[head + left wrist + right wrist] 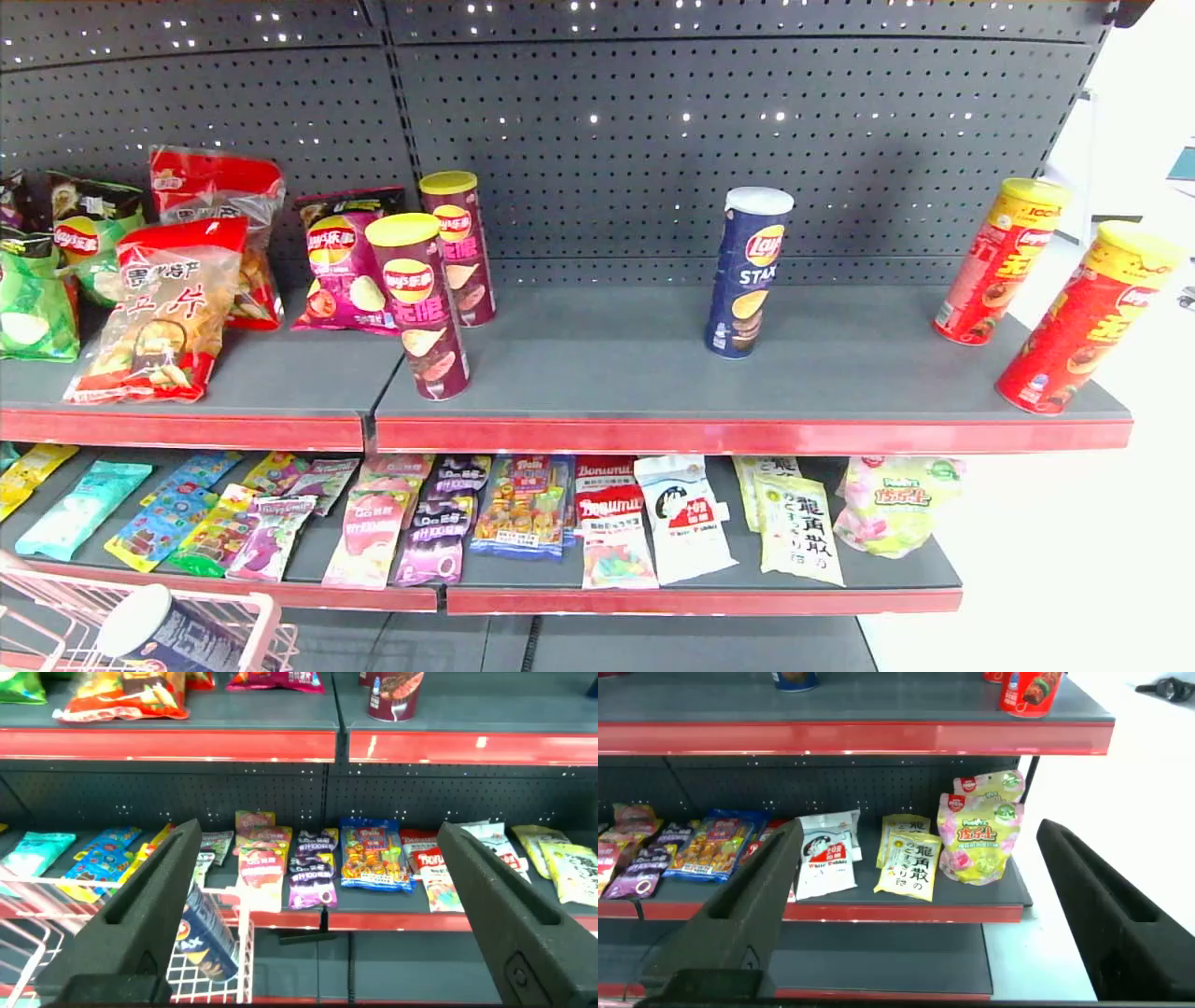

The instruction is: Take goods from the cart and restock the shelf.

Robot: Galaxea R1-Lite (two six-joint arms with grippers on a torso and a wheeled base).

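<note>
Shelf (653, 373) top board: chip bags (168, 308) at the left end, two maroon cans (420, 303) by the middle seam, one near the front edge; navy can (747, 271) upright right of centre; two red cans (999, 261) at the right end. Lower board holds a row of flat packets (523, 513). Pink cart (56, 597) at lower left with a cart can (159, 635) lying inside. Left gripper (318, 924) spread wide, empty, facing the lower board near the cart. Right gripper (920, 924) also spread wide, empty, facing the lower board's right end
</note>
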